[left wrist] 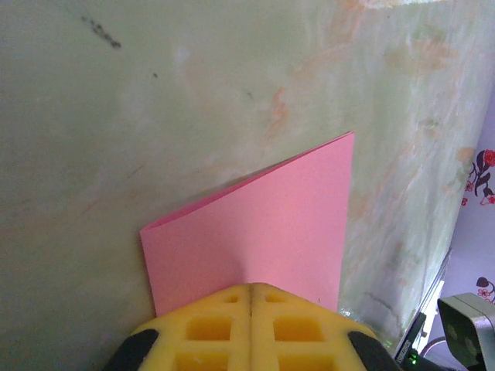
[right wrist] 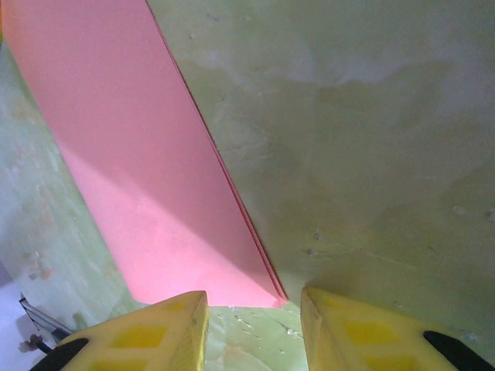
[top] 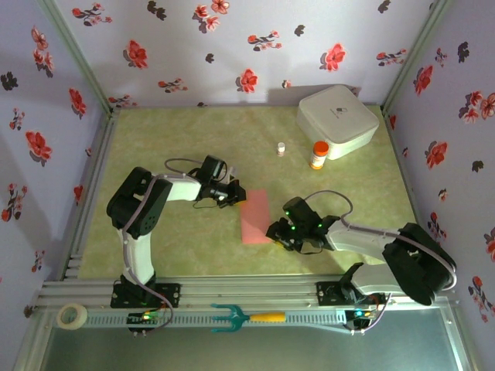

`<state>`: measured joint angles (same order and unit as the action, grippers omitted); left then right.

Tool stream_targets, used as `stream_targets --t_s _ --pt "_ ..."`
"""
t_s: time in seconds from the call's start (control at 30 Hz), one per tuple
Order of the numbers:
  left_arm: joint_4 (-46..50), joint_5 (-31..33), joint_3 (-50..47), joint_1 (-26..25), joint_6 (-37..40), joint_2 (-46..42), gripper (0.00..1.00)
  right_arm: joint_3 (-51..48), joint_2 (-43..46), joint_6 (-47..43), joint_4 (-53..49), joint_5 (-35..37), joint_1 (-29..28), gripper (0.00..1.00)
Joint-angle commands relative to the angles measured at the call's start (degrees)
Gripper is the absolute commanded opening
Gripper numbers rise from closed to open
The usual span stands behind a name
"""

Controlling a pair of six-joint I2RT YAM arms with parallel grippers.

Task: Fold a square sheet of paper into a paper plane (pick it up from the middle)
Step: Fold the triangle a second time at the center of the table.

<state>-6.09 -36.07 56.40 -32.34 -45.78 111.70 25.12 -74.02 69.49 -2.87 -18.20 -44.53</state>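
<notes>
Left fingers [left wrist: 209, 328] pressed together, tips right on the far end of the square sheet of paper [left wrist: 255, 232], which lies folded in half on the counter [top: 193, 131]. Right fingers [right wrist: 166, 328] apart, the paper's corner just ahead. One fold done, I'd say; nose and wings remain.

Sheet of paper [top: 255, 216] at table [top: 193, 255] centre, box [top: 337, 120] behind-right, fork [top: 240, 316] on near rail [top: 193, 318].
</notes>
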Motion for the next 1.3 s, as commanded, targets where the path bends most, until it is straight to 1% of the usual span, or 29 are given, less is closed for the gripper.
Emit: stream_targets --t_s 0.0,0.13,0.2,0.3,0.47,0.7,0.8,1.03,1.27 --pt "0.9 -0.8 -1.3 0.1 0.0 1.7 0.0 0.2 -2.2 0.4 1.1 -2.0 -0.4 0.37" --pt "0.6 -1.0 -0.9 0.1 -0.4 2.1 0.0 1.5 -3.3 0.6 4.0 -2.1 -0.5 0.36" --pt "0.6 -1.1 -0.7 0.1 -0.5 2.0 0.0 2.9 -3.7 -0.1 2.9 -1.5 -0.5 0.35" --pt "0.6 -1.1 -0.9 0.1 -0.5 1.8 0.0 2.4 -3.7 0.8 6.3 -1.8 -0.6 0.35" --pt "0.4 -1.2 -1.0 0.1 -0.5 1.8 0.0 2.8 -3.9 1.4 7.9 -2.3 -0.6 0.35" --pt "0.4 -1.2 -0.9 0.1 -0.5 1.6 0.0 3.7 -2.1 -0.1 2.6 -0.6 -0.6 0.36" --pt "0.4 -1.4 -1.1 0.1 -0.4 1.5 0.0 3.3 -0.7 -1.0 2.5 0.7 -0.3 0.36" --pt "-0.4 -2.2 -0.9 0.1 -0.5 1.9 0.0 5.6 -5.0 -3.5 9.7 -4.8 1.5 0.39" --pt "0.3 -2.9 -0.2 0.1 0.1 1.9 0.0 7.4 -8.8 -5.5 9.8 -6.6 4.4 0.42"
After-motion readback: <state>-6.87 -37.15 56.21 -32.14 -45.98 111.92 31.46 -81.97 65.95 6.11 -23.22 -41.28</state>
